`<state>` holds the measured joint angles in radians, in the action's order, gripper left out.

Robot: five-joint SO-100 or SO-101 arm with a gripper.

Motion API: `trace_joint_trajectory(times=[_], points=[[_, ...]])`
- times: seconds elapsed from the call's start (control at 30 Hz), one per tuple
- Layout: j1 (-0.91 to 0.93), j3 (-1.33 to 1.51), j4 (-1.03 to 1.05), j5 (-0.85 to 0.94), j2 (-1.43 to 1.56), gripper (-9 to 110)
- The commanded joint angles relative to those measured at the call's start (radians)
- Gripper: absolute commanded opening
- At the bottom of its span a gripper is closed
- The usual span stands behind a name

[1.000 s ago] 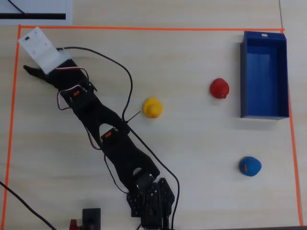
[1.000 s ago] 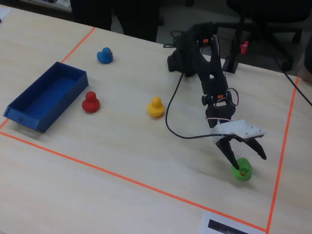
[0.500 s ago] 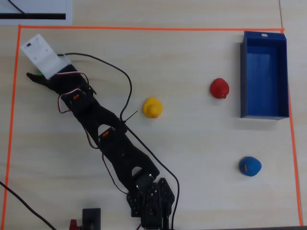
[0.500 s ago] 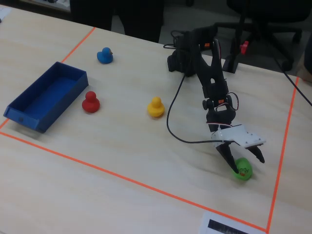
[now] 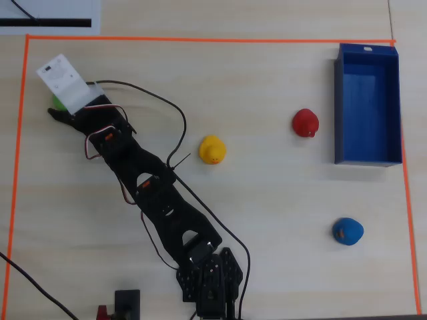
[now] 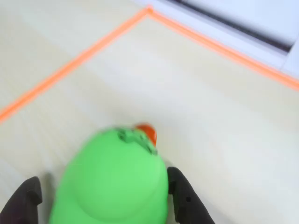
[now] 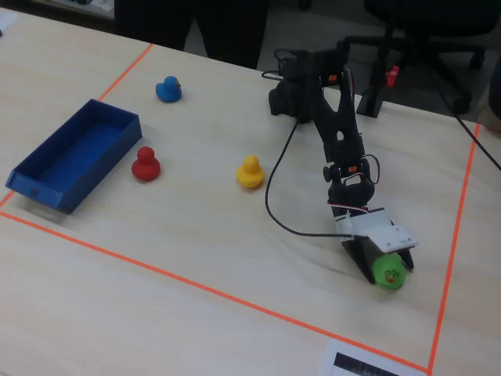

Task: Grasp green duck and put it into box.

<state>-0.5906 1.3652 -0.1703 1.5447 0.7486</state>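
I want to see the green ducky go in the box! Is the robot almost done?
Not yet. The gripper has reached the green duck, its fingers on either side; whether it's squeezing is unclear. Lifting and carrying remain: the box sits empty across the table.

green duck (image 6: 112, 182): lime, orange beak, upright on bench, between the pincer (image 6: 105, 196) fingers | box (image 5: 367, 107): dark-blue open tray; well apart from pincer

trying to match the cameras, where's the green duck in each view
Overhead view: green duck far upper left, mostly hidden under the gripper.
Wrist view: fills the bottom centre, between the fingers.
Fixed view: lower right, at the arm's tip.
Shared landmark: the orange tape line.
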Motion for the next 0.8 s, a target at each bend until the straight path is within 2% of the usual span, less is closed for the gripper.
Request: trace_joint_trajectory(times=[0.0,0.57,0.7,0.77], points=[[0.021,-0.055,0.017,-0.006,0.014,35],[0.032,-0.075,0.066,0.000,0.044,32],[0.026,-0.046,0.084,0.052,0.071,21],[0.026,-0.031,0.081,0.052,0.087,20]])
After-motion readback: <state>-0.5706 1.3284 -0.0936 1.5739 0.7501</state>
